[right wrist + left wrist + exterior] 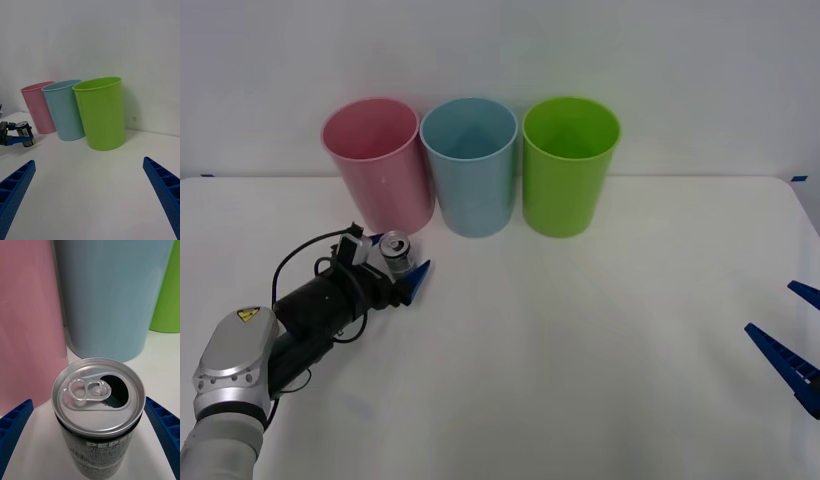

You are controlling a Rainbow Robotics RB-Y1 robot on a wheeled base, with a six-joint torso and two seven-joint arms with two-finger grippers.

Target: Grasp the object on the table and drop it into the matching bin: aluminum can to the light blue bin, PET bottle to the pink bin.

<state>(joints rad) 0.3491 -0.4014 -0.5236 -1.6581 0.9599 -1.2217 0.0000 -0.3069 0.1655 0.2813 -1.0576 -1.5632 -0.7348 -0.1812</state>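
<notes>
Jaws on my left gripper [402, 270] stand spread around the aluminum can [395, 250], one blue finger [15, 423] at each side, not visibly pressing it. That can sits upright on the table [580, 340], just before the pink bin [376, 160] and light blue bin [471, 160]. My right gripper [792, 335] waits wide open at the table's right edge.

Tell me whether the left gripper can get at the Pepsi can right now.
Probably yes: the left gripper is open with its blue fingers either side of the upright Pepsi can, nothing between them.
</notes>
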